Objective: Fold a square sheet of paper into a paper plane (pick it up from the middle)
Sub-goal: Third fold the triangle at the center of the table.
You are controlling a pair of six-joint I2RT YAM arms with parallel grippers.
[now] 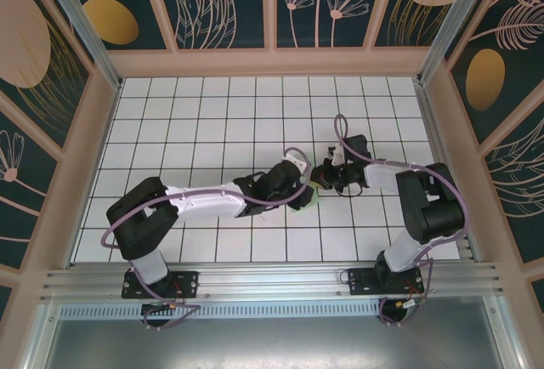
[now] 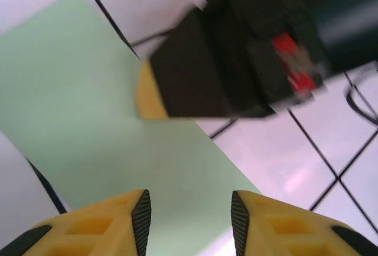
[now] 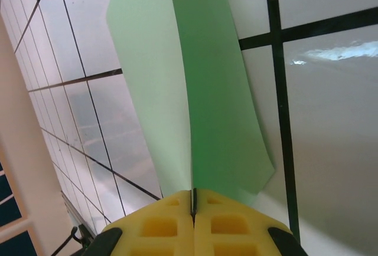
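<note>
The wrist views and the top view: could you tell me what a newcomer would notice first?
The pale green sheet of paper stands out, pinched into a raised fold by the shut right gripper. The left gripper hangs open over the same sheet. From above, both arms meet at the middle of the white grid table.

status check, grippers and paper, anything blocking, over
Right gripper shut, pinching the square sheet of paper, sheet bent in two at the pinch. Left gripper open over the same sheet. Both nearly nose to nose, tight clearance.
</note>
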